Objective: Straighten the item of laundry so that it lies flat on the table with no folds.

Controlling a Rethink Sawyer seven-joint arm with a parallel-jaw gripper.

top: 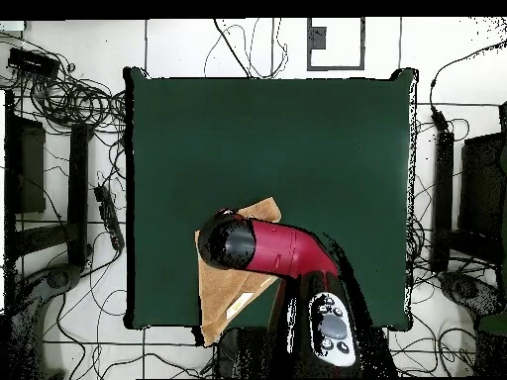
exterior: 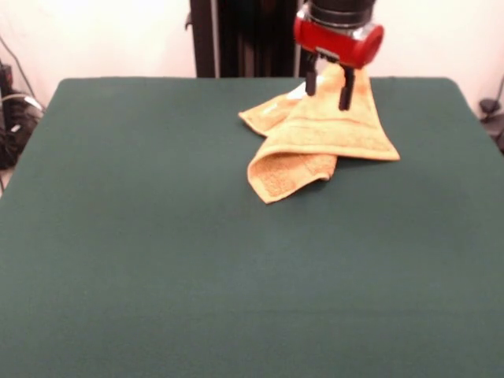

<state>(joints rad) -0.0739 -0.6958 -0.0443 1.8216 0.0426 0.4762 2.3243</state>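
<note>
The orange-tan towel (exterior: 323, 130) lies crumpled near the far right part of the dark green table (exterior: 157, 252). One part lies below my fingers, and a folded flap (exterior: 283, 175) points toward the table's middle. My gripper (exterior: 328, 96) is right above the towel and open. In the overhead view the red arm head (top: 233, 242) covers the gripper and the towel's middle. The towel (top: 220, 297) shows on both sides of the arm head, near the table's (top: 297, 148) bottom left edge.
The robot's black pedestal (exterior: 236, 35) stands behind the table's far edge. Cables and black equipment (top: 59, 198) lie on the floor around the table. The towel's lower corner (top: 210, 334) reaches the table's edge nearest the robot.
</note>
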